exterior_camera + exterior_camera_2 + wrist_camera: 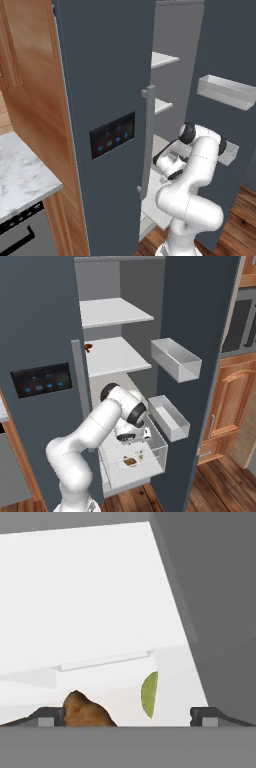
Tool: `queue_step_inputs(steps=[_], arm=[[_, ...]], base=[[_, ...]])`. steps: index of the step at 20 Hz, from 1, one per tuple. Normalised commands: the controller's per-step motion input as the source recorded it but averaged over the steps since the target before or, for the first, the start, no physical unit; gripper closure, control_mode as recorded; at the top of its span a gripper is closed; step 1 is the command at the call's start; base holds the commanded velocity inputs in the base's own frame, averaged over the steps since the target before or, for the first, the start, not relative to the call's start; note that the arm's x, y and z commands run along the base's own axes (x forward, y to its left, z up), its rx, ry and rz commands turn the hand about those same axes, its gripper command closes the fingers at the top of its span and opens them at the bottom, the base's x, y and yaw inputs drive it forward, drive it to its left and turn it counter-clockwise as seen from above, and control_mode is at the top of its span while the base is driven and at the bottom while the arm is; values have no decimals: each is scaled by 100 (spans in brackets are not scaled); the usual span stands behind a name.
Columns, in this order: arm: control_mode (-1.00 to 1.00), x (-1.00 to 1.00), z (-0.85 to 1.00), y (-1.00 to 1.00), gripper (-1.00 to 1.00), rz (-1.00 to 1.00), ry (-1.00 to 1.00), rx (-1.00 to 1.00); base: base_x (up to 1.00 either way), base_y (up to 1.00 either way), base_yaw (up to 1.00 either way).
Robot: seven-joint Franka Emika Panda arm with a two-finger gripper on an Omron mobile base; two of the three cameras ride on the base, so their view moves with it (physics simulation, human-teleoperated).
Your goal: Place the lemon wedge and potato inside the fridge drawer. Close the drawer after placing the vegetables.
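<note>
Left base view: arm reaching from lower right into the open dark grey fridge point(107, 75), wrist buried at centre right behind the door edge; drawer mostly hidden by the arm. Marble counter point(22, 175) at lower left, well apart from the work.

Right base view: gripper point(137, 442) poised at lower centre, just above the pulled-out fridge drawer point(157, 453). Inside the translucent box, potato point(130, 461) lying on the floor, lemon wedge point(141, 456) just beside it. Two clear door bins point(175, 361) at right. Small brown item on the shelf at upper left, too small to identify.

Hand view: fingers point(47, 716) spread wide at the bottom edge, holding nothing. Potato point(82, 711) at lower left between the tips but lower, resting in the drawer; lemon wedge point(150, 694) at lower centre, near but apart from it.

Progress, judged: both items apparently deposited; remaining step likely withdrawing and pushing the drawer shut, not yet done.
</note>
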Motion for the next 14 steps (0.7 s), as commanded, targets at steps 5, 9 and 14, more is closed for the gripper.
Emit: queue_step_inputs(steps=[5, 9, 14], arm=[[-100, -75, 90, 0, -100, 0, -20, -3], [-100, -86, 93, 0, -100, 0, -17, -3], [-100, -100, 72, 0, -100, 0, -9, 0]], base=[[0, 0, 0], [0, 0, 0], [0, 0, 0]])
